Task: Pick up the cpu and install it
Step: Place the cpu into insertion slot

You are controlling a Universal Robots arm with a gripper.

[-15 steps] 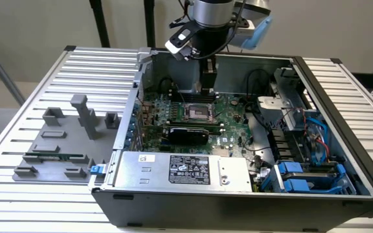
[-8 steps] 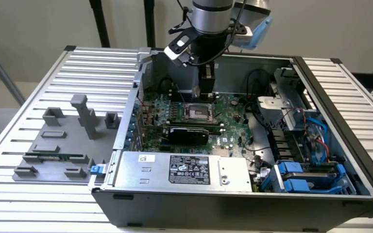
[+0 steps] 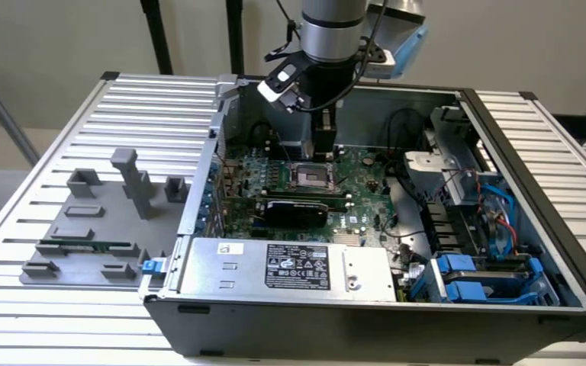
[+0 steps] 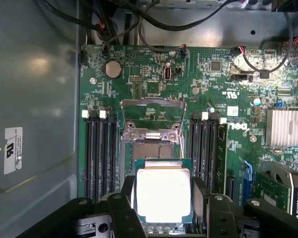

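Wrist view shows your hand (image 4: 164, 201) closed on the cpu (image 4: 163, 188), with its fingers (image 4: 201, 198) pressing two opposite edges. The chip sits flat between them, partly over the open CPU socket (image 4: 151, 151). Treat it as light, rigid and slick on its metal lid, and its underside is probably fragile. Hold it by the rim edges only, keep it level, and squeeze modestly.

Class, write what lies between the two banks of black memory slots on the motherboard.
In the wrist view, the open socket frame lies there, along with the cpu, held in the gripper.
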